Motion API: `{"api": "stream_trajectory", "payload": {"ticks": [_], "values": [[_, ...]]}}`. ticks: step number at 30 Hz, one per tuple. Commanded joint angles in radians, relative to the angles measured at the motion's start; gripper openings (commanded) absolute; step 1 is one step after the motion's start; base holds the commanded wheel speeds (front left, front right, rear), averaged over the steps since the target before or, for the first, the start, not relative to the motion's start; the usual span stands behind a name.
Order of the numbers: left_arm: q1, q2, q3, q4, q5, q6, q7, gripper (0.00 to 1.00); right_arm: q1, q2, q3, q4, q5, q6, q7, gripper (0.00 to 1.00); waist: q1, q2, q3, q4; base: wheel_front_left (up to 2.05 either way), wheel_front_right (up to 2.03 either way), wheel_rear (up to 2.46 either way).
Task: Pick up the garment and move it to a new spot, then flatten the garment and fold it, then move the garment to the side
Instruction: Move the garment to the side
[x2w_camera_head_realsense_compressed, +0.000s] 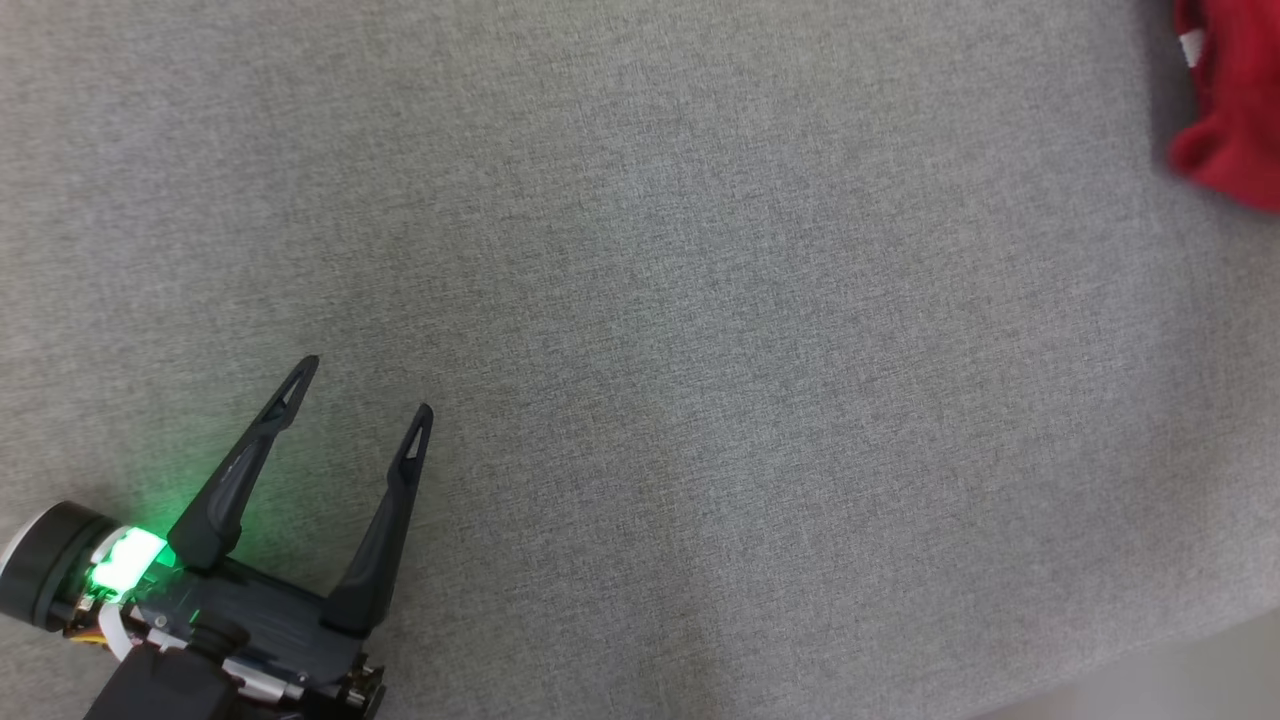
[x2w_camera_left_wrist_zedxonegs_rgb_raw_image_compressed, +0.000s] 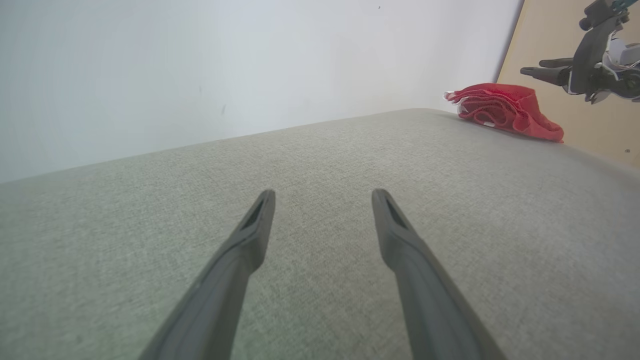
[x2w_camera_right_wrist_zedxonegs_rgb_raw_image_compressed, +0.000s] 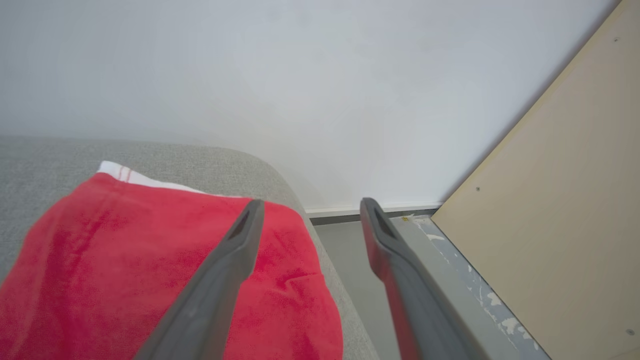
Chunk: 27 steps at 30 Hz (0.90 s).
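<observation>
Left gripper (x2w_camera_head_realsense_compressed: 367, 386), right gripper (x2w_camera_right_wrist_zedxonegs_rgb_raw_image_compressed: 311, 201): wide open, empty. Folded red garment (x2w_camera_right_wrist_zedxonegs_rgb_raw_image_compressed: 125, 260) right at cushion (x2w_camera_head_realsense_compressed: 700, 350) edge; may slide onto floor (x2w_camera_right_wrist_zedxonegs_rgb_raw_image_compressed: 345, 255) if brushed on retreat.

The right gripper's (x2w_camera_right_wrist_zedxonegs_rgb_raw_image_compressed: 311, 202) two long dark fingers stand wide apart with nothing between them. One finger crosses in front of the folded red cloth garment with a white striped edge (x2w_camera_right_wrist_zedxonegs_rgb_raw_image_compressed: 125, 260), which lies at the rounded corner of the grey woven fabric cushion (x2w_camera_right_wrist_zedxonegs_rgb_raw_image_compressed: 50, 155). Beyond are a plain white wall (x2w_camera_right_wrist_zedxonegs_rgb_raw_image_compressed: 300, 75), a strip of grey floor (x2w_camera_right_wrist_zedxonegs_rgb_raw_image_compressed: 345, 250) and a slanting pale wooden panel (x2w_camera_right_wrist_zedxonegs_rgb_raw_image_compressed: 550, 225).
</observation>
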Motion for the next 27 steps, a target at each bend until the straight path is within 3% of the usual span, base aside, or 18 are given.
{"api": "stream_trajectory", "payload": {"ticks": [1,4,11,20,27], "values": [[0.0,0.001,0.011,0.028,-0.004,0.008,0.001,1.0,0.031,0.045,-0.074,-0.054,-0.07,-0.002,-0.001,1.0,0.0,0.0,-0.016,0.011,0.0,0.0,0.0],[-0.002,-0.025,0.006,0.034,-0.012,0.008,0.001,1.0,0.098,0.159,-0.152,-0.159,-0.16,-0.002,-0.001,1.0,0.0,0.0,-0.048,0.026,0.0,0.0,0.0],[0.015,-0.106,0.008,0.08,-0.048,0.014,0.0,1.0,0.251,0.275,-0.055,-0.278,-0.144,-0.002,-0.001,1.0,0.0,0.0,-0.173,0.074,0.0,0.0,0.0],[0.08,-0.202,0.057,0.21,-0.077,0.027,0.0,1.0,0.433,0.338,0.115,-0.365,-0.049,-0.002,-0.001,1.0,0.0,0.0,-0.371,0.135,0.0,0.0,0.0],[0.123,-0.259,0.087,0.283,-0.075,0.033,0.0,1.0,0.547,0.356,0.173,-0.413,-0.004,-0.002,-0.001,1.0,0.0,0.0,-0.496,0.172,0.0,0.0,0.0]]}}
